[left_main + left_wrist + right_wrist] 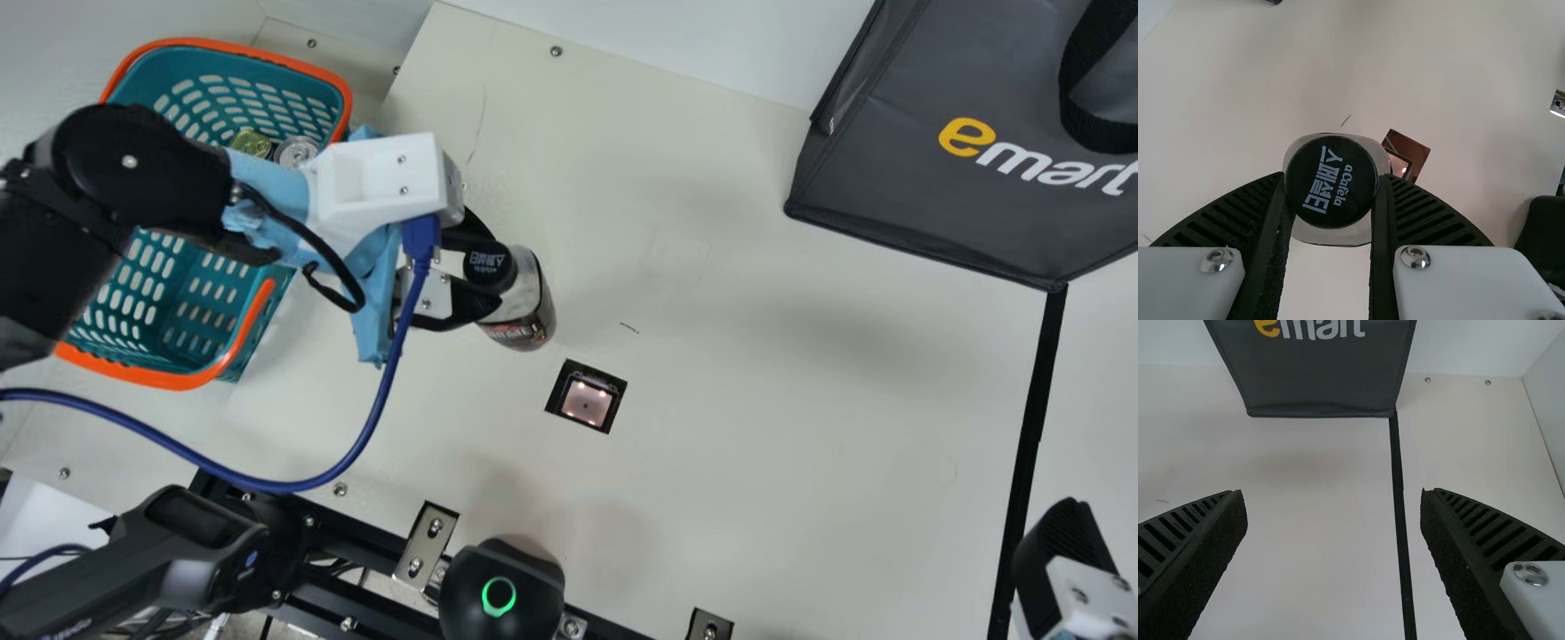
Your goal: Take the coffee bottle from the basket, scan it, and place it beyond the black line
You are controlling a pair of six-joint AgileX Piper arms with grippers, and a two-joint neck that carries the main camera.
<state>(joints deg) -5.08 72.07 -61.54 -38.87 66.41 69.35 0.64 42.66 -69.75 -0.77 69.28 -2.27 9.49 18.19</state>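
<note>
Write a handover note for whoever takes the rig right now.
Left pincer: closed on the coffee bottle at its cap end.
Right pincer: open, nothing between its fingers.
Bottle: between basket and scanner window, not over the window; can't tell if it touches the table.
Done: bottle out of the basket. Scan: pictures don't settle it.
Left: scan if not registered, then set it beyond the black line.

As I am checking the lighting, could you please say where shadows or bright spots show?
Main view: bright dots in the scanner window, soft shadows on the table near the green-ringed device; left wrist view: glints on screws; right wrist view: faint shading near the bag.
</note>
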